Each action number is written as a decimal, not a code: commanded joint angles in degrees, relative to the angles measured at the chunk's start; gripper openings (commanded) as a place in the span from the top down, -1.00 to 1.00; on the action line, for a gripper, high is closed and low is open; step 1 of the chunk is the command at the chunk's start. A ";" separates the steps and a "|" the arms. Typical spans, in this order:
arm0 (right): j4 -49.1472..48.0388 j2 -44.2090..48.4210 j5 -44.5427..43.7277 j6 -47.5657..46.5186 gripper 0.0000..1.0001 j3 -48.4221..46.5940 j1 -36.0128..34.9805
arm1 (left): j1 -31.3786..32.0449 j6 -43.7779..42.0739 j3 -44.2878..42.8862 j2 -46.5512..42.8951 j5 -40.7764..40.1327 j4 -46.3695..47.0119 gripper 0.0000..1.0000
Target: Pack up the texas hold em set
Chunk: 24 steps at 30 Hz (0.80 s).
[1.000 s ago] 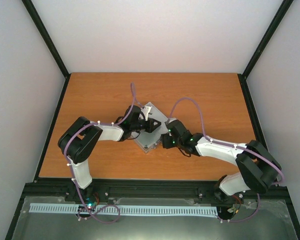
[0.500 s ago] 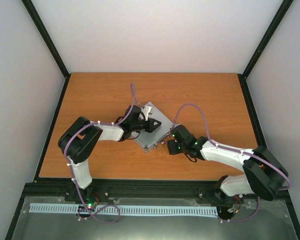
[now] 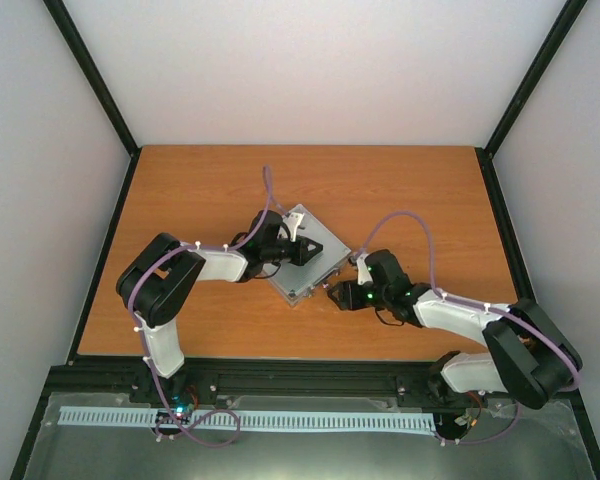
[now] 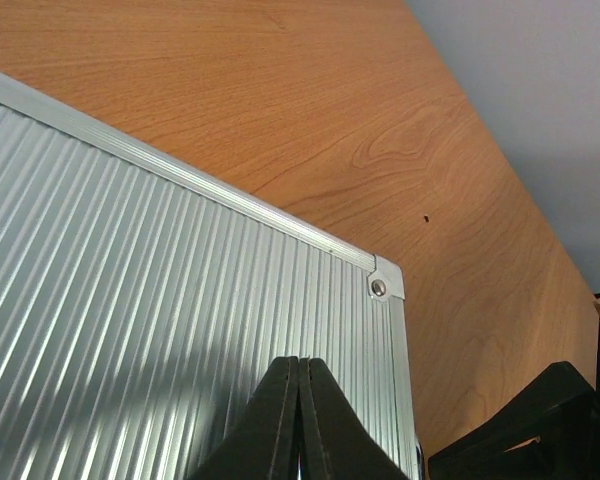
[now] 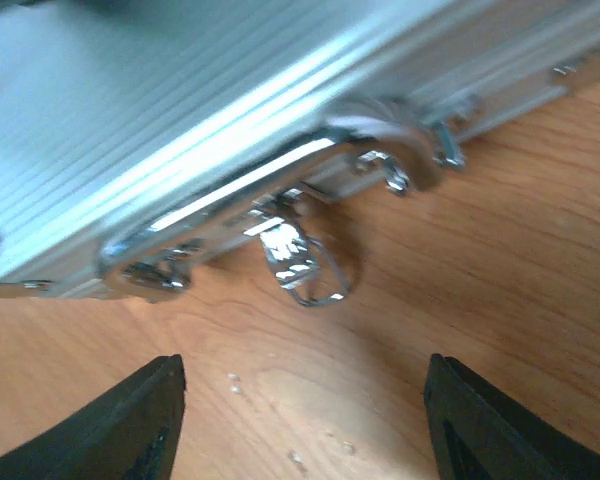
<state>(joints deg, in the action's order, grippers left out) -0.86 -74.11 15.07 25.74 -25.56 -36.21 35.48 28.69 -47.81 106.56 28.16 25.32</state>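
Note:
The silver ribbed case (image 3: 315,268) of the texas hold em set lies closed and turned diagonally on the wooden table. My left gripper (image 3: 313,248) is shut, its tips (image 4: 300,400) resting over the lid (image 4: 130,300) near a riveted corner (image 4: 380,288). Low beside the case's front side, my right gripper (image 3: 333,296) is open, and only bare table shows between its fingers (image 5: 130,420). In the right wrist view the case's metal handle (image 5: 280,165) and a dangling latch (image 5: 302,262) face my right gripper (image 5: 300,420).
The wooden table (image 3: 200,190) spreads around the case, bounded by a black frame (image 3: 500,200) and white walls. The two arms' elbows sit near the front edge at left (image 3: 160,285) and right (image 3: 520,345).
My right arm has drawn back from the case toward the near right and dropped lower, with its jaws still apart. The left gripper and the case have not moved.

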 commanded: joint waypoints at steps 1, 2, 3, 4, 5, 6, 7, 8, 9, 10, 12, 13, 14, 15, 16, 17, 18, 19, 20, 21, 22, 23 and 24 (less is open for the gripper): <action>-11.03 -1.24 12.49 -3.10 -0.42 1.66 3.19 | 2.31 -0.12 5.46 10.08 -0.16 -21.55 0.99; -11.86 -1.76 13.54 -3.19 -0.44 1.91 4.18 | 2.31 -0.12 5.45 10.20 -0.13 -21.55 0.98; -12.89 -2.16 14.31 -3.27 -0.45 2.41 5.19 | 2.31 -0.06 5.49 10.34 -0.17 -21.51 0.98; -14.20 -2.70 15.79 -3.25 -0.49 2.85 6.48 | 2.31 0.07 5.45 10.45 -0.13 -21.38 0.98; -15.40 -3.54 17.35 -3.27 -0.59 3.18 7.70 | 2.31 0.06 5.53 10.50 -0.06 -21.30 0.98; -16.22 -4.64 19.03 -3.45 -0.70 3.11 8.90 | 2.31 0.05 5.54 10.51 -0.13 -21.28 0.98; -16.88 -6.10 20.32 -3.60 -0.72 2.74 9.74 | 2.26 0.05 5.55 10.48 -0.18 -21.32 0.99; -17.49 -7.47 21.46 -3.81 -0.73 2.43 10.17 | 2.30 -0.01 5.47 10.50 -0.13 -21.43 0.99; -18.58 -8.59 22.42 -4.00 -0.76 2.15 10.39 | 2.31 -0.11 5.31 10.58 -0.20 -21.67 0.98; -19.75 -9.91 23.26 -3.89 -0.84 2.02 10.48 | 2.31 -0.24 5.10 10.71 -0.14 -21.94 0.98; -23.28 -11.46 25.26 -3.51 -0.99 2.10 10.45 | 2.26 -0.38 4.80 10.85 -0.14 -22.27 0.98; -24.71 -12.26 26.12 -3.32 -1.00 2.08 10.47 | 2.30 -0.39 4.64 10.93 -0.17 -22.36 0.98; -26.20 -12.94 26.71 -3.14 -1.00 2.13 10.50 | 2.30 -0.39 4.51 11.02 -0.22 -22.44 0.98; -27.35 -13.51 27.16 -3.04 -1.00 2.24 10.46 | 2.31 -0.39 4.47 11.03 -0.21 -22.51 0.98; -28.38 -14.11 27.46 -3.10 -1.00 2.28 10.50 | 2.31 -0.34 4.46 11.02 -0.16 -22.55 0.99; -28.97 -14.66 27.81 -3.14 -1.00 2.28 10.53 | 2.31 -0.30 4.36 11.03 -0.17 -22.59 0.98; -29.74 -15.21 28.37 -3.15 -1.00 2.27 10.54 | 2.31 -0.29 4.26 11.02 -0.26 -22.74 0.98; -30.59 -15.51 28.77 -3.16 -1.00 2.40 10.54 | 2.31 -0.37 4.18 11.10 -0.27 -22.80 0.99; -31.14 -15.74 28.84 -3.26 -1.00 2.52 10.56 | 2.31 -0.43 4.09 11.16 -0.22 -22.89 0.98; -31.39 -15.86 28.79 -3.65 -1.00 2.53 10.54 | 2.26 -0.47 4.00 11.27 -0.21 -22.90 0.99; -31.41 -15.99 28.82 -4.14 -1.00 2.49 10.54 | 2.31 -0.50 3.96 11.36 -0.26 -22.92 0.99; -31.35 -16.31 28.69 -4.48 -1.00 2.33 10.54 | 2.24 -0.43 4.00 11.51 -0.22 -22.90 0.99; -31.17 -16.73 28.56 -4.78 -1.00 1.94 10.54 | 2.30 -0.37 3.96 11.62 -0.27 -22.91 0.98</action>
<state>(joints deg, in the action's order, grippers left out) -27.64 -89.67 42.35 23.11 -23.31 -26.00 35.70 28.23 -49.76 107.57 28.93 23.29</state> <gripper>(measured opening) 0.999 0.011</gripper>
